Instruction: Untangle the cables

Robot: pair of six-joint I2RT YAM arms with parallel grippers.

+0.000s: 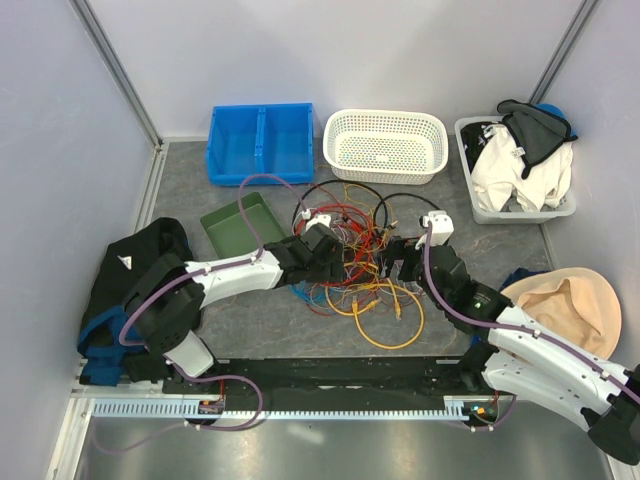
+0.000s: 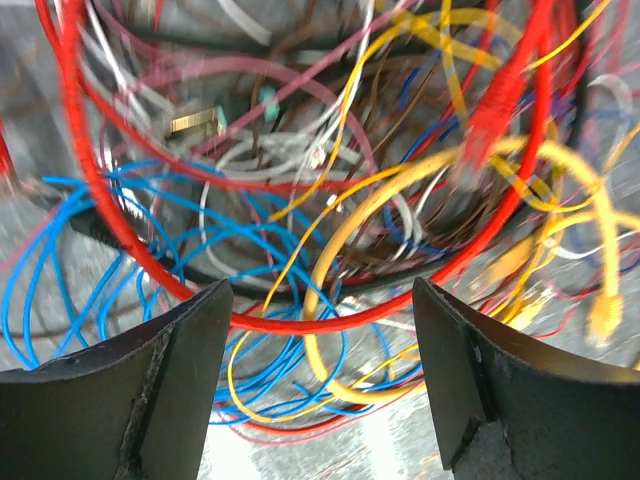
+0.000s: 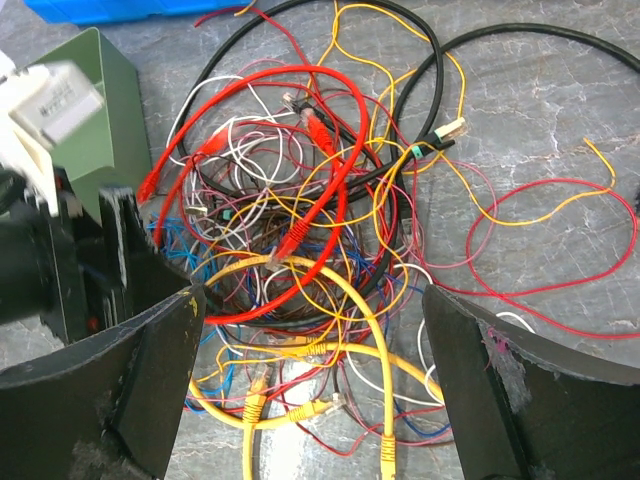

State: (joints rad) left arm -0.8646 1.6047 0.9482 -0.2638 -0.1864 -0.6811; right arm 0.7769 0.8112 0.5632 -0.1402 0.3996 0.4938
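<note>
The cables (image 1: 358, 258) lie in one tangled heap at the table's middle: red, yellow, orange, blue, black, white and purple wires, some with plugs. My left gripper (image 1: 330, 262) is open at the heap's left edge; in the left wrist view its jaws stand wide apart over a thick red cable (image 2: 300, 322) and blue wires (image 2: 130, 220), holding nothing. My right gripper (image 1: 398, 262) is open at the heap's right edge, above the tangle (image 3: 300, 230), with nothing between its jaws. The left gripper (image 3: 110, 260) shows at the left of the right wrist view.
A green tray (image 1: 242, 225) lies left of the heap, also in the right wrist view (image 3: 100, 110). A blue bin (image 1: 260, 143), a white basket (image 1: 385, 145) and a grey bin of clothes (image 1: 518, 170) stand at the back. Black cloth (image 1: 130, 270) lies left, a beige hat (image 1: 565, 305) right.
</note>
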